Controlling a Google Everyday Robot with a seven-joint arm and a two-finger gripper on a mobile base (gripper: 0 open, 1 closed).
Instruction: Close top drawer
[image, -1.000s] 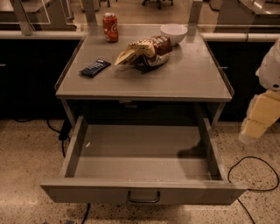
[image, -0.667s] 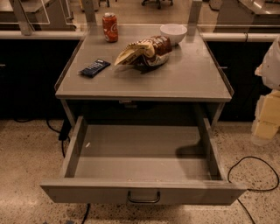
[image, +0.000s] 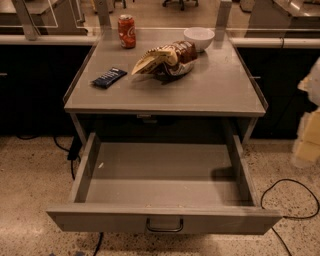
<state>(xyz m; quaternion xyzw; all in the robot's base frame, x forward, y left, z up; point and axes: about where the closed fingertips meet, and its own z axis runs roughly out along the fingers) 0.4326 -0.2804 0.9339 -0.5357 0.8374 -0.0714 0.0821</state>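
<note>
The top drawer is a wide grey metal drawer under the grey table. It stands pulled far out toward me and holds nothing. Its tall flat front faces me with a small dark wire handle at the centre. My gripper shows as a blurred cream and white shape at the right edge of the view. It is to the right of the drawer's right side wall, apart from it and above floor level. It casts a dark shadow in the drawer by its right side wall, about midway front to back.
On the tabletop are a red soda can, a white bowl, a chip bag and a dark blue snack bar. Black cables lie on the speckled floor at the right and left. Dark cabinets flank the table.
My gripper has drifted to the right, toward the edge of the view, and its shadow in the drawer has moved right with it. The drawer has not moved.
</note>
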